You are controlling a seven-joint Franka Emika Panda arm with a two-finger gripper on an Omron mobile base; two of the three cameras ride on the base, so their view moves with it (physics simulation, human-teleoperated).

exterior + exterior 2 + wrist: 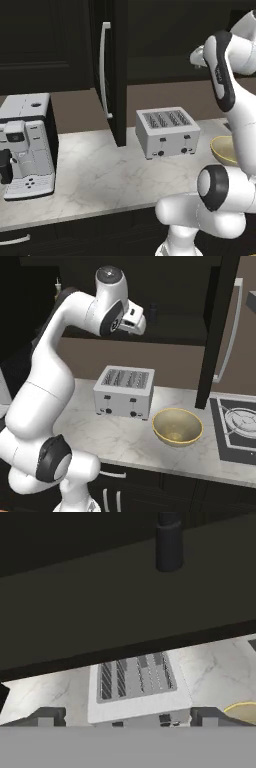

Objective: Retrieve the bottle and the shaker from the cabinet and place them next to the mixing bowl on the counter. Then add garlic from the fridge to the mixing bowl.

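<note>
Left base view: the cabinet [114, 70] door stands open over the table [100, 172]. The toaster [167, 131] sits mid-table, the bowl [225, 150] to its right, partly hidden by the arm. A coffee machine [27, 145] stands at the left end. The hand reaches up to the cabinet opening at upper right.

Right base view: the gripper [142, 323] is raised to the cabinet shelf [170, 323], above the toaster [125, 392]. The shaker [152, 312] stands upright on that shelf, just beyond the gripper and slightly to its right. The bowl [177, 426] rests on the table [120, 438], right of the toaster, beside the hob [237, 428].

Hand view: the fingers [47, 716] stand wide apart and hold nothing. The shaker [169, 543] lies ahead, deeper on the shelf and off-centre towards the right finger, its long axis vertical. Judgement: the hand must advance and shift right to bring the shaker between the fingers. The bottle can be made out in the right base view, at the upper left beyond the arm.
</note>
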